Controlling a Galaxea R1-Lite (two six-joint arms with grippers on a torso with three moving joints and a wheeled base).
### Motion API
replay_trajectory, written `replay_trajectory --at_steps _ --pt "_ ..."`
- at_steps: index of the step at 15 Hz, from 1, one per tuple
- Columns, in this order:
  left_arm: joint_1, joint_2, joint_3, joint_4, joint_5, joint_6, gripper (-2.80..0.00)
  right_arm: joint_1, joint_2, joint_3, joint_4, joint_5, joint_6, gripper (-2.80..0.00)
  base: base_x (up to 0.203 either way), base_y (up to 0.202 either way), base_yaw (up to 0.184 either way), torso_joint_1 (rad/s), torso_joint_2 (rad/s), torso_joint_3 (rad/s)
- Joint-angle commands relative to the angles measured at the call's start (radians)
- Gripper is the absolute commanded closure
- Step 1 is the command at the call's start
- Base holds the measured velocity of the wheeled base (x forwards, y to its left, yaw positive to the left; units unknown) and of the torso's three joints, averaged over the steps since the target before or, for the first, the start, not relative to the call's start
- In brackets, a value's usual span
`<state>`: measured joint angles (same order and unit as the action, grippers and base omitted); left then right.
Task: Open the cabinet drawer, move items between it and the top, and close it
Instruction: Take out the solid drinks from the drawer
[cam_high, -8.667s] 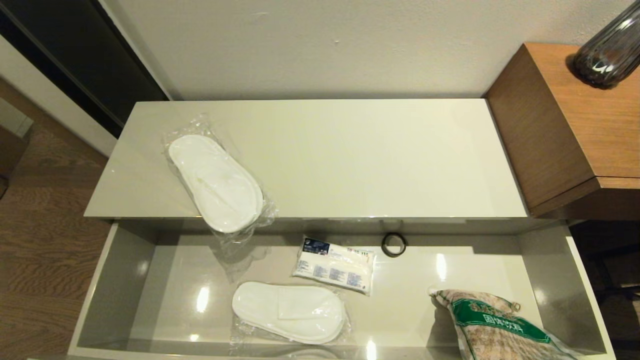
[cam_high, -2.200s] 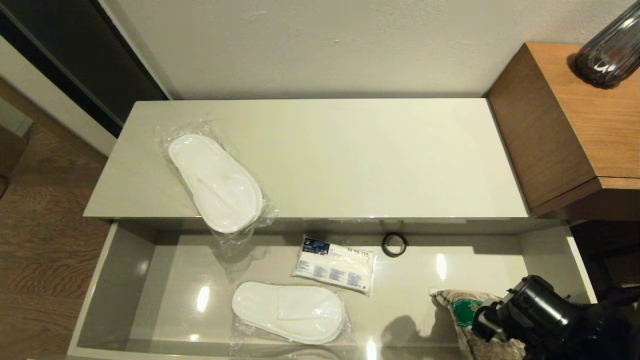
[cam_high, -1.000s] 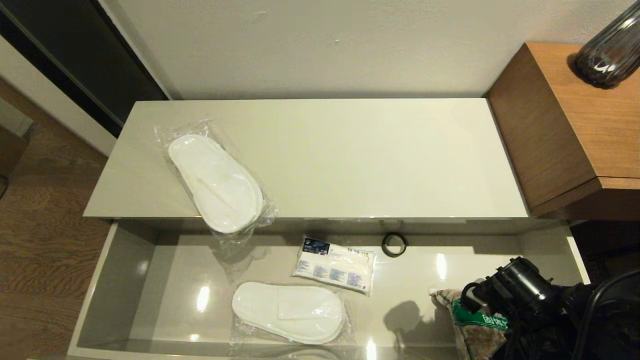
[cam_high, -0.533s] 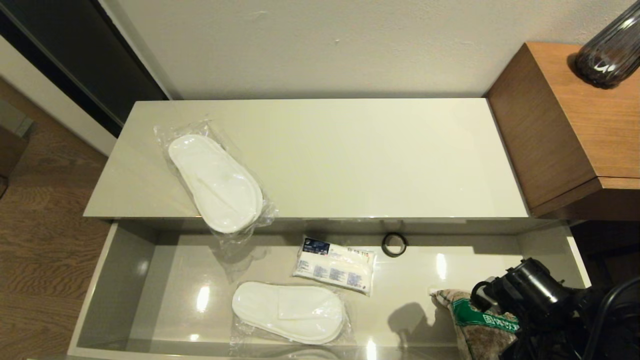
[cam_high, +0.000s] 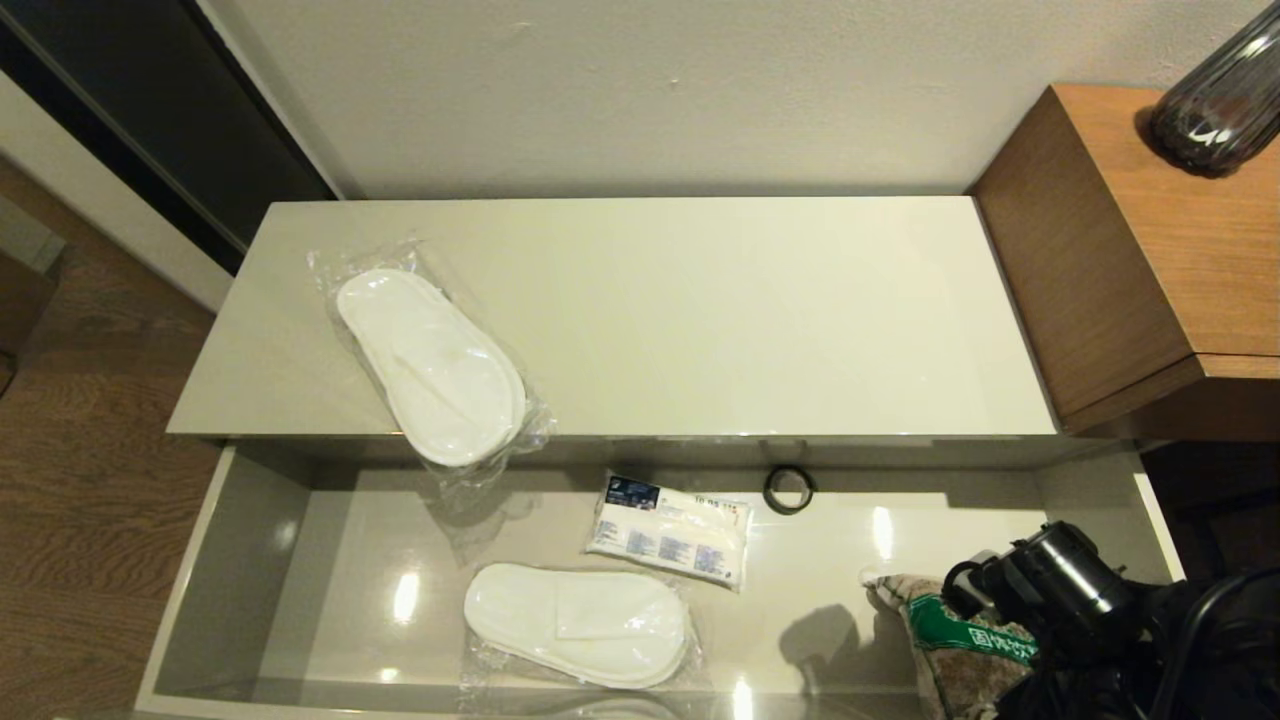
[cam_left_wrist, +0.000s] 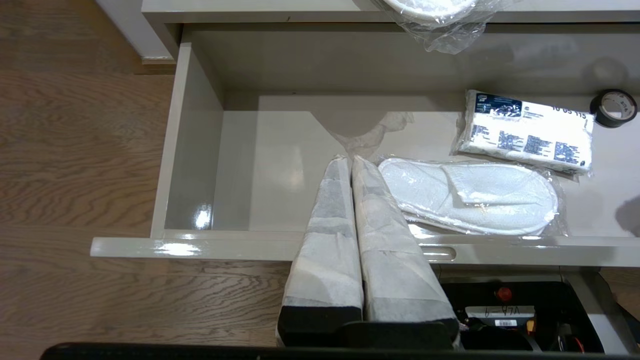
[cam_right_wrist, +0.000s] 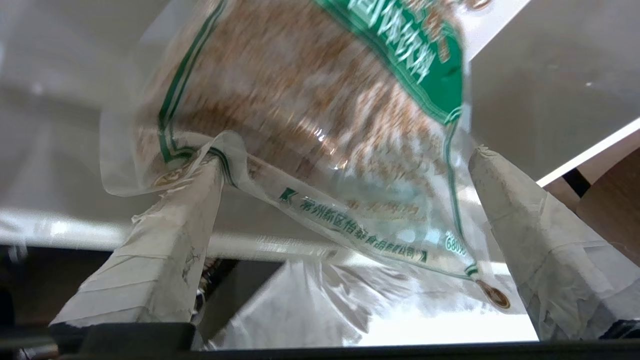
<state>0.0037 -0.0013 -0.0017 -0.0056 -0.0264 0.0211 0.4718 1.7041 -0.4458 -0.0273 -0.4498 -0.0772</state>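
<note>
Two slipper packs, one grain bag, drawer pulled out

Head view: the cabinet drawer (cam_high: 240, 560) stands open below the top (cam_high: 700, 300). One sealed slipper pair (cam_high: 432, 366) lies on the top's left part, its near end hanging past the near edge. A second slipper pair (cam_high: 578, 623) lies in the drawer near its front, with a small white packet (cam_high: 668, 528) and a black ring (cam_high: 787, 489) farther back. At the drawer's right end the right gripper (cam_high: 1000, 650) is low over the grain bag (cam_high: 950, 645), dark arm housing hiding most of it. A wooden cube (cam_high: 1130, 250) with a dark vase (cam_high: 1215, 105) stands to the right.

Left wrist view: the left gripper (cam_left_wrist: 350, 161) has its wrapped fingers pressed together and holds nothing, above the drawer's front rim, just left of the slipper pair inside.

Right wrist view: the right gripper's fingers (cam_right_wrist: 165, 250) are spread wide on either side of the grain bag's sealed edge; one fingertip touches the plastic, the other is just beside it, and whether it touches cannot be told
</note>
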Motion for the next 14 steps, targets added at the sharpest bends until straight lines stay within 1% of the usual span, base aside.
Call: replay_trajectory --at_steps 1,3,4,5,7,10,12,14 --pt "-0.001 0.001 0.000 -0.001 -0.001 0.000 0.00 0.014 -0.021 0.013 0.011 -0.001 -0.001 -2.80 0.000 0.000 0.000 0.000 0.00 0.000" --pt "0.000 0.001 0.000 -0.001 0.000 0.000 0.00 0.016 -0.063 0.019 0.023 -0.001 -0.008 -2.80 0.000 0.000 0.000 0.000 0.00 0.000" --pt "0.000 0.001 0.000 -0.001 0.000 0.000 0.00 0.016 -0.078 0.020 0.051 0.000 -0.009 -2.80 0.000 0.000 0.000 0.000 0.00 0.000" --pt "0.000 0.001 0.000 -0.001 0.000 0.000 0.00 0.018 -0.080 0.026 0.075 0.002 -0.006 -2.80 0.000 0.000 0.000 0.000 0.00 0.000" --pt "-0.001 0.001 0.000 -0.001 -0.001 0.000 0.00 0.028 -0.048 0.046 0.072 -0.001 0.002 -2.80 0.000 0.000 0.000 0.000 0.00 0.000" --pt "0.001 0.001 0.000 -0.001 0.000 0.000 0.00 0.032 0.034 0.052 0.016 -0.004 0.033 -2.80 0.000 0.000 0.000 0.000 0.00 0.000" --pt "0.000 0.001 0.000 -0.001 -0.001 0.000 0.00 0.031 0.090 0.037 -0.068 -0.004 0.049 -2.80 0.000 0.000 0.000 0.000 0.00 0.000" --pt "0.000 0.001 0.000 -0.001 0.000 0.000 0.00 0.031 0.107 0.039 -0.082 -0.003 0.051 -2.80 0.000 0.000 0.000 0.000 0.00 0.000"
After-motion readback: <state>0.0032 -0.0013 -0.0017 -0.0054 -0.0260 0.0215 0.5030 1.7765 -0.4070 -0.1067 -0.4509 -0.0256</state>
